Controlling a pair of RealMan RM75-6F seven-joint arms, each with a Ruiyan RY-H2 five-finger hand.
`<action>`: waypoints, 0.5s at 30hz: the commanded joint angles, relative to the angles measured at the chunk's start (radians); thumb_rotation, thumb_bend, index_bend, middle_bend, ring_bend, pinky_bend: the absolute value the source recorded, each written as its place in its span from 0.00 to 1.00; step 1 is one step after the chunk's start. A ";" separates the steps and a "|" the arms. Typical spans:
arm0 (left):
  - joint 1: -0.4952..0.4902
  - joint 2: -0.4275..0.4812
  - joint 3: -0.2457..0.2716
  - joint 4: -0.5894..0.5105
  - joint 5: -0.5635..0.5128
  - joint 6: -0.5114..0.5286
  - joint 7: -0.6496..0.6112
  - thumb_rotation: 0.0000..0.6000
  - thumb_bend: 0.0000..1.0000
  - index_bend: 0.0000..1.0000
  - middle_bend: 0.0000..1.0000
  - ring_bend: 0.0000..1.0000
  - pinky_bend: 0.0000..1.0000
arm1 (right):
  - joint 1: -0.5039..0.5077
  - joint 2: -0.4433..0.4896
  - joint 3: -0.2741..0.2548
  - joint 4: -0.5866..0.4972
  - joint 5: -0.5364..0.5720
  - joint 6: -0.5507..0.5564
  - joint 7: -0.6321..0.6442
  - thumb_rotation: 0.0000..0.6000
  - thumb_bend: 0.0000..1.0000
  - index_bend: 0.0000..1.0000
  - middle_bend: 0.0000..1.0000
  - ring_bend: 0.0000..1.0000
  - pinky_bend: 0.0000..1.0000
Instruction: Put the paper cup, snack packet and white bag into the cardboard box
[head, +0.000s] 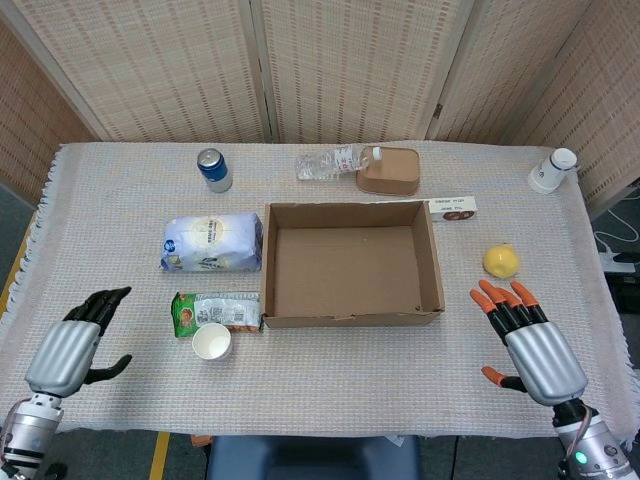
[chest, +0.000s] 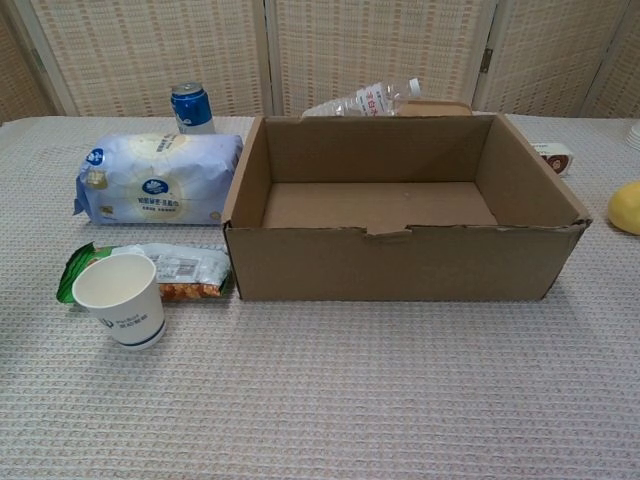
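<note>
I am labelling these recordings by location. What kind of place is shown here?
Probably an indoor lab or test setup: a cloth-covered table with woven folding screens behind it and a cardboard box among staged groceries.

- The left hand (head: 75, 348), silver-backed with black fingers (head: 106, 300), shows at the lower left of the head view, palm down with nothing in it.
- Its fingers lie extended and a little apart, pointing up and to the right; the black thumb (head: 108, 370) sticks out to the side, below the palm.
- The left wrist and forearm (head: 28, 432) run off at the bottom left corner.
- The right hand (head: 530, 345), silver-backed with black fingers tipped in orange (head: 503, 296), shows at the lower right, also palm down and holding nothing.
- Its fingers are spread and point up and to the left; the orange-tipped thumb (head: 494, 376) juts out leftward from the palm.
- The right wrist (head: 585, 445) leads away to the bottom right corner.
- Neither hand appears in the chest view.
</note>
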 joint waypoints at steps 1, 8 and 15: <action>-0.018 -0.017 0.037 -0.083 0.037 -0.052 0.060 1.00 0.24 0.02 0.08 0.08 0.23 | -0.002 0.004 0.001 -0.002 -0.005 0.007 0.004 1.00 0.00 0.00 0.00 0.00 0.00; -0.040 -0.072 0.071 -0.164 0.074 -0.114 0.144 1.00 0.24 0.02 0.08 0.07 0.22 | -0.002 0.007 -0.003 0.000 -0.005 0.002 0.009 1.00 0.00 0.00 0.00 0.00 0.00; -0.087 -0.224 0.038 -0.102 -0.017 -0.146 0.258 1.00 0.24 0.02 0.08 0.07 0.22 | -0.003 0.005 -0.005 -0.003 -0.010 0.004 0.004 1.00 0.00 0.00 0.00 0.00 0.00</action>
